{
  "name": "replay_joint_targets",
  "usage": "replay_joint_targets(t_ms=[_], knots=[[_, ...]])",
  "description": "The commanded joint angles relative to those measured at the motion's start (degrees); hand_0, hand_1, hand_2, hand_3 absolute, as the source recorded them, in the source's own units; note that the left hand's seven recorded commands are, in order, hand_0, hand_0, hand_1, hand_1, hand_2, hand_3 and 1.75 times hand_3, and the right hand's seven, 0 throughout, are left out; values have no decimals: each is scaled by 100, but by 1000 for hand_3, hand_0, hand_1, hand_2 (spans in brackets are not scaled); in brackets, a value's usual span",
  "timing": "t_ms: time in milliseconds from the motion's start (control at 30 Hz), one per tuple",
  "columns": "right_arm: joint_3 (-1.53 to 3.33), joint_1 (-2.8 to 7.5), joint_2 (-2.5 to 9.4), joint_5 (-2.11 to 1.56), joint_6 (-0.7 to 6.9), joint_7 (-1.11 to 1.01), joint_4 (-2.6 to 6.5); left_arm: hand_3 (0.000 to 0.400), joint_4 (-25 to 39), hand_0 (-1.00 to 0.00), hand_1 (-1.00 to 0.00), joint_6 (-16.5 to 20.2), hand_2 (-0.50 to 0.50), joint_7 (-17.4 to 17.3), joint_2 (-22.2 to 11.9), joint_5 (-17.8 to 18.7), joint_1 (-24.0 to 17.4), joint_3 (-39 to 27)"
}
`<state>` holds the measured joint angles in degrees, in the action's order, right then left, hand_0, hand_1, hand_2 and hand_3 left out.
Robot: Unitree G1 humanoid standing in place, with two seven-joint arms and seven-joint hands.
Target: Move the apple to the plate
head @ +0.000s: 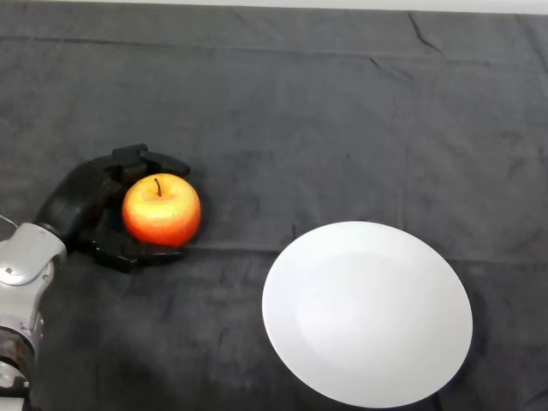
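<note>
So the robot's black left hand is wrapped around a round red-and-yellow apple, fingers curled over the far side and the thumb hooked under the near side, clamped right on it. The apple sits stem up on the dark grey cloth-covered table, tucked inside the hand's grasp. The round white plate is off to the hand's right and a bit nearer the robot, clearly apart from both the hand and the apple.
</note>
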<state>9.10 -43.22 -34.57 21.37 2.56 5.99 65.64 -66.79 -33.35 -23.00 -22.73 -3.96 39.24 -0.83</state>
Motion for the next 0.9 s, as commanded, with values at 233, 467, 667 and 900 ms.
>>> replay_joint_targets(t_ms=[233, 467, 667, 900], knots=[[-41, 160, -16, -36, 13, -14, 106, 400, -160, -1000, -1000, 145, 0, 21, -149, -227, 93, 188], [-41, 160, -16, -36, 14, -14, 104, 400, -46, -1000, -1000, 42, 0, 190, -35, -186, 301, 143], [-42, 161, -16, -37, 14, -14, 103, 400, 94, -1000, -1000, -149, 0, 382, 135, -168, 419, 135], [-42, 164, -16, -37, 16, -15, 98, 400, 514, -1000, -1000, -284, 0, 681, 483, -212, 466, 245]])
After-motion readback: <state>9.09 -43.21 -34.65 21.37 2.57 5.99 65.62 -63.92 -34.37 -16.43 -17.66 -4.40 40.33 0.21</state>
